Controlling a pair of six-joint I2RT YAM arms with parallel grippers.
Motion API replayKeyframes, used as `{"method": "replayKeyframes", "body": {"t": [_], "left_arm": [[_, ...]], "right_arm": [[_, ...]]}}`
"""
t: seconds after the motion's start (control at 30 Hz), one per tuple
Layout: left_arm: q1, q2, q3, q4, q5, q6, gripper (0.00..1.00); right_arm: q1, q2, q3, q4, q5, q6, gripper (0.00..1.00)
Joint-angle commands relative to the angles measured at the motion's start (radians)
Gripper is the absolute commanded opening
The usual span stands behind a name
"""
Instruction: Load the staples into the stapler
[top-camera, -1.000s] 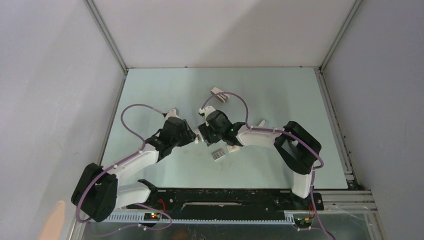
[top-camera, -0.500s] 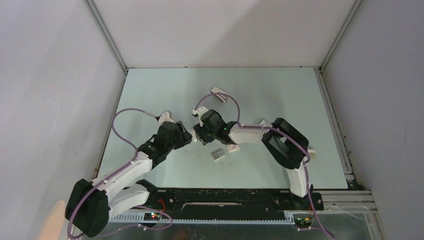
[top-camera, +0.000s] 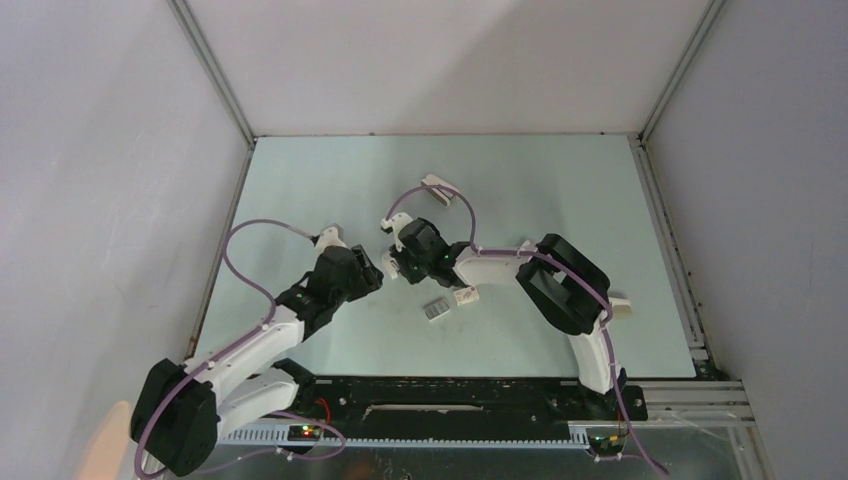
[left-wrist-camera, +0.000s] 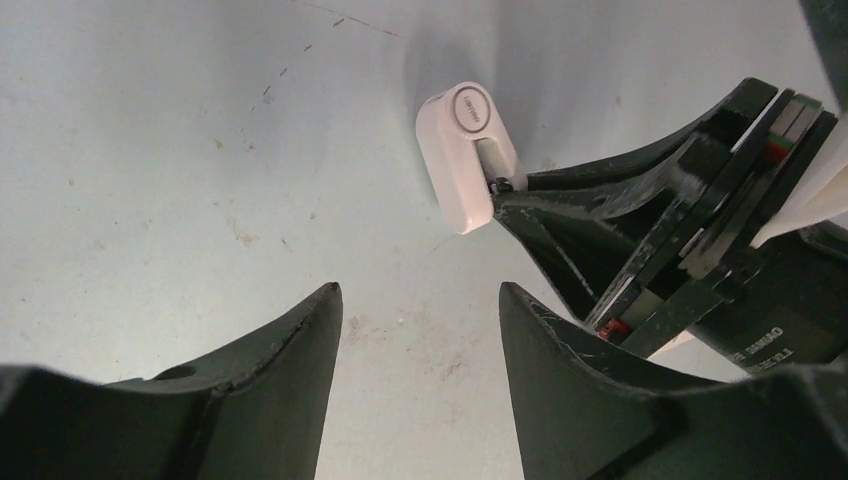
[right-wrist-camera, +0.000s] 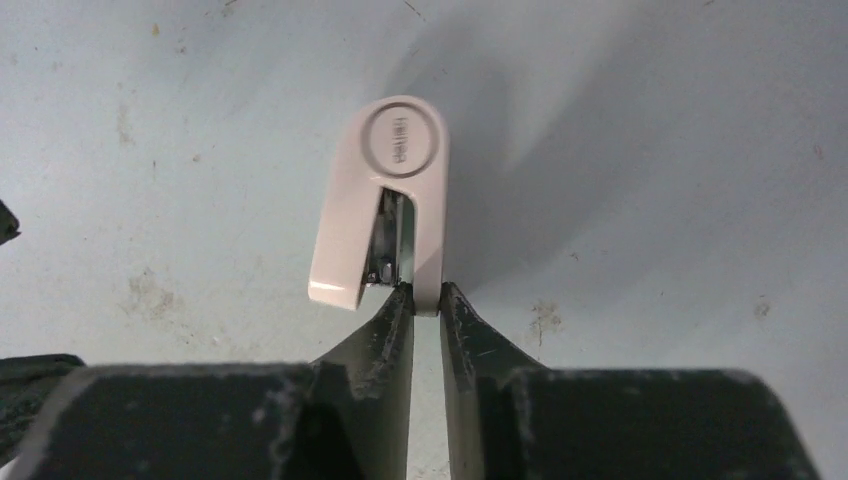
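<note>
The stapler (right-wrist-camera: 345, 240) is a small pale body with a round end, lying on the table and hinged open so a metal channel shows. My right gripper (right-wrist-camera: 427, 297) is shut on the thin arm at its near end. In the left wrist view the stapler (left-wrist-camera: 465, 155) lies ahead and to the right of my left gripper (left-wrist-camera: 420, 300). That gripper is open, with only bare table between its fingers. The staples (top-camera: 435, 310), a small grey ribbed block, lie on the table to the near right of both grippers (top-camera: 385, 268), untouched.
A small white box (top-camera: 466, 296) sits just right of the staples. A second white stapler (top-camera: 437, 187) lies farther back. Another white piece (top-camera: 620, 305) shows behind the right arm's elbow. The pale green table (top-camera: 330, 180) has grey walls on three sides.
My right gripper moved left and closed onto the stapler's thin arm. The left gripper opened wider and drew back slightly to the near left.
</note>
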Motion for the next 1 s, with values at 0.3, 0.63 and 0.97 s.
{"method": "replayKeyframes", "body": {"t": [0.3, 0.63, 0.97], "left_arm": [[0.0, -0.064, -0.091, 0.24, 0.124, -0.124, 0.7], [0.002, -0.027, -0.14, 0.416, 0.209, -0.217, 0.73], [0.001, 0.052, -0.165, 0.562, 0.268, -0.294, 0.65]], "right_arm": [[-0.003, -0.155, -0.091, 0.076, -0.01, 0.108, 0.0], [0.001, -0.311, -0.254, 0.215, -0.01, 0.192, 0.0], [0.024, -0.329, -0.281, 0.259, -0.004, 0.206, 0.0]]}}
